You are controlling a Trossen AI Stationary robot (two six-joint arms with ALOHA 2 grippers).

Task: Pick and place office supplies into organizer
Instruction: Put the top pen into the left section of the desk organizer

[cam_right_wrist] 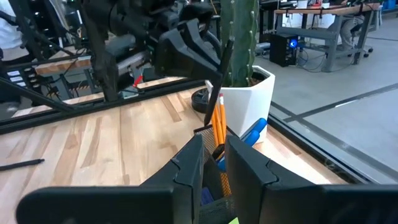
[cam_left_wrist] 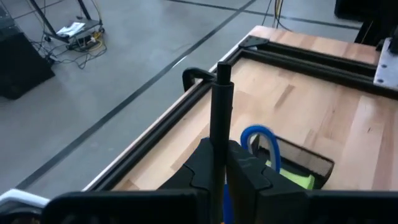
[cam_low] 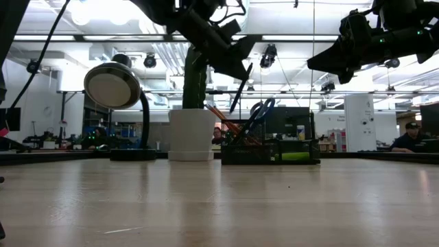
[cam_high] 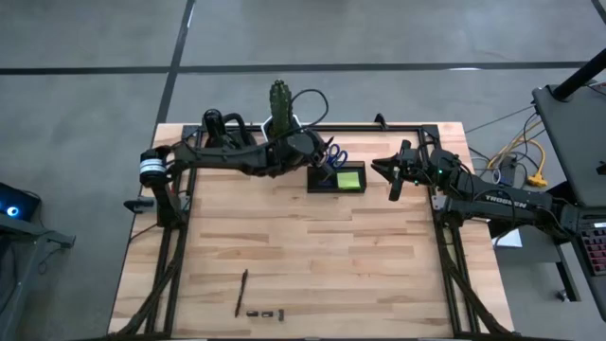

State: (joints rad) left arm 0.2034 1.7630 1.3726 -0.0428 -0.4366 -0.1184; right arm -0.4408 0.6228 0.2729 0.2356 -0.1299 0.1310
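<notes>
a slim dark pen [cam_low: 241,88] is pinched in the left claw [cam_low: 236,65] above the smoky-translucent two-compartment organizer [cam_high: 337,179] at the wooden desk's [cam_high: 312,256] far edge; it should be lowered tip-first into the taller compartment, clear of the scissors' blue handles [cam_low: 259,112], before release.

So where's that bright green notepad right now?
The lime-green sticky-note pad sits inside the organizer, in its right-hand compartment seen from above, at the far middle of the table, beside the blue-handled scissors and between the two arms.
</notes>
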